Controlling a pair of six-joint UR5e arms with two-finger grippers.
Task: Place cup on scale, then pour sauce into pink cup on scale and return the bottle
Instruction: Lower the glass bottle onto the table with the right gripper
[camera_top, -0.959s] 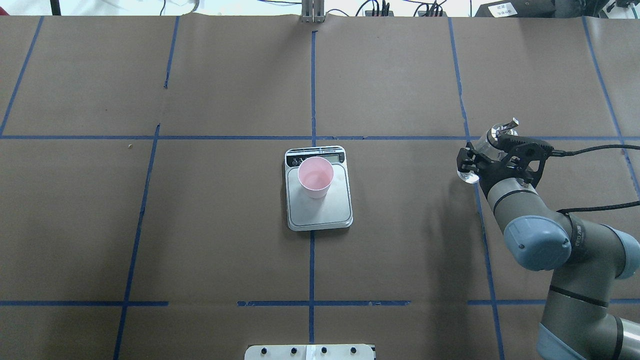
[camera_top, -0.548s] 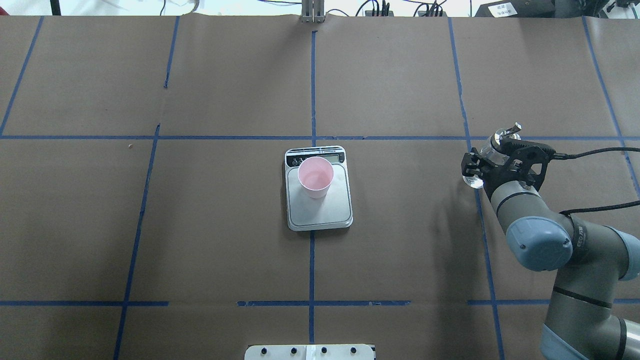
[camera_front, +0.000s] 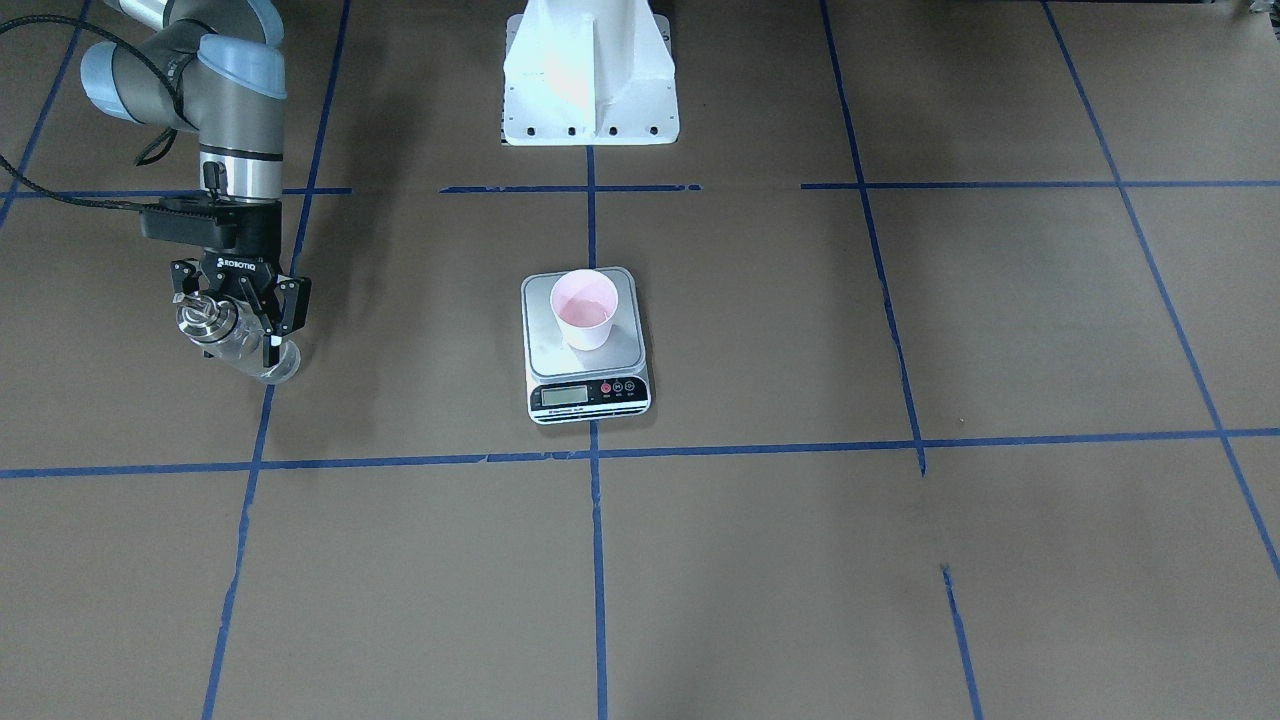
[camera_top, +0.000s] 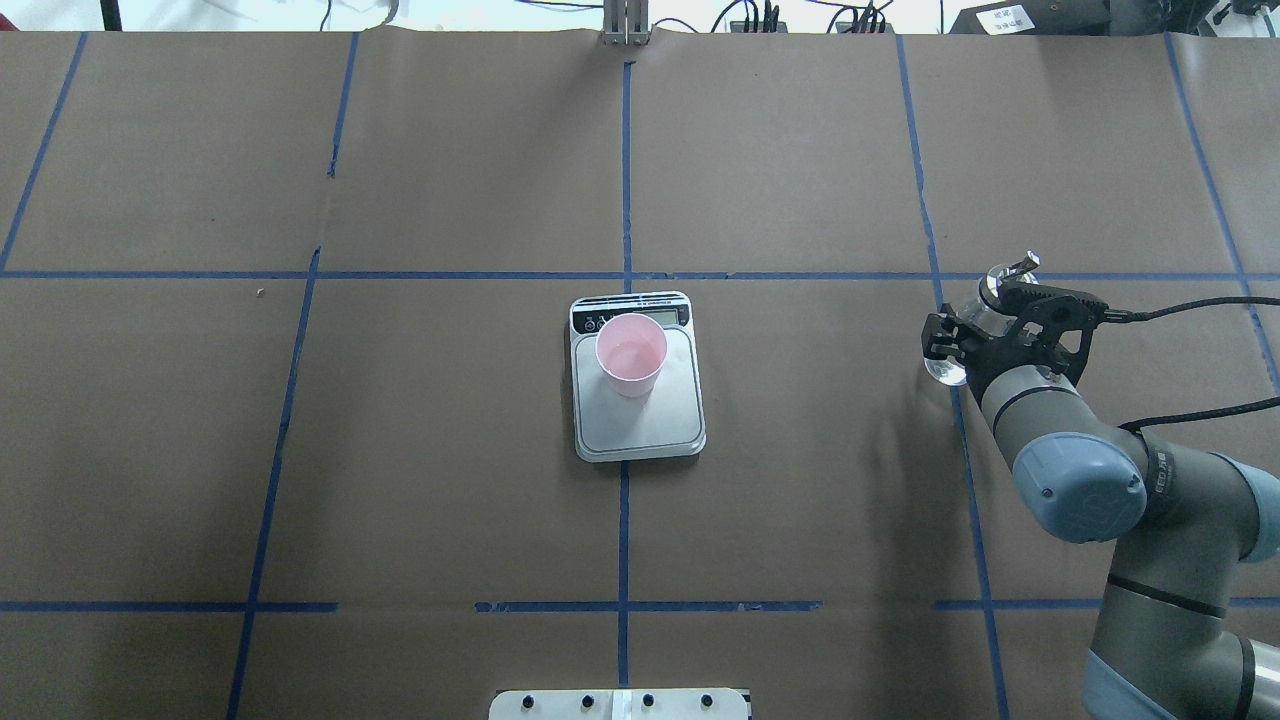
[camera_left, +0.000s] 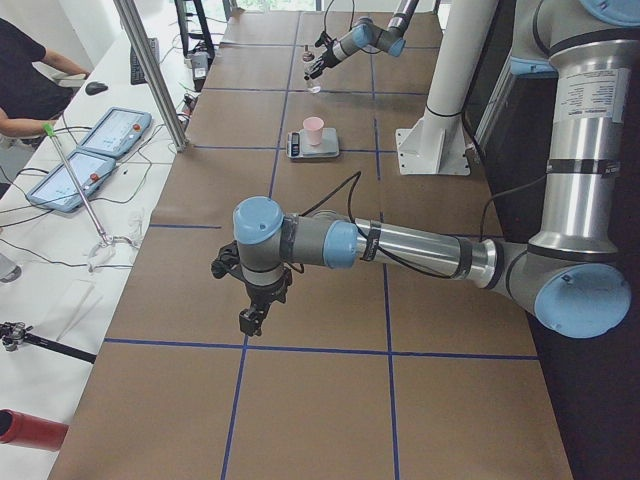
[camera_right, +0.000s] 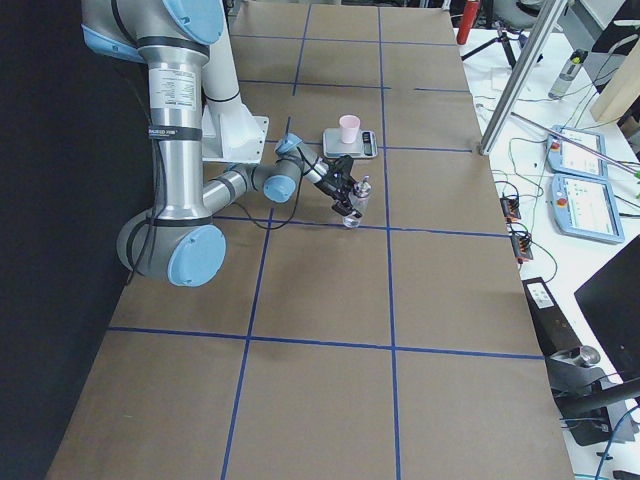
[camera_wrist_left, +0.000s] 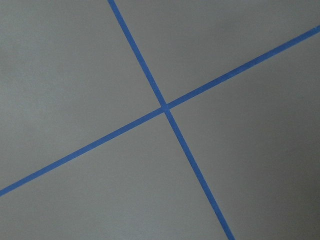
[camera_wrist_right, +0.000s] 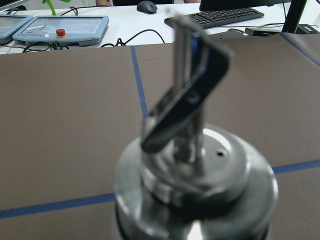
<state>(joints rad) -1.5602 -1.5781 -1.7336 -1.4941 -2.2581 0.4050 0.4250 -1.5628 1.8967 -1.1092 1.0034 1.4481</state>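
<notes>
- Brown paper with blue tape lines covered the table in the front view. Cup stood upright on the scale, on the steel platform behind the display.
- Same view, well off to the side: right gripper was clamped around the bottle just under its shiny collar, and the bottle was tilted, base end lower.
- Overhead: that arm came in from the right, and the bottle sat right over a tape line. Its spout poked out on the far side of the fingers and the glass base peeked out on the cup side. Cup and scale were in the middle of the table, nowhere near the bottle.
- Left-end view: left gripper hung over bare paper, far from everything. Couldn't tell if it was spread or pinched.
- Right-end view: bottle was low over the paper, but I honestly couldn't tell whether it touched.
- Left wrist cam: just paper and a tape cross.
- Right wrist cam: blurry collar and spout filled the shot, with a keyboard on a white desk beyond.
</notes>
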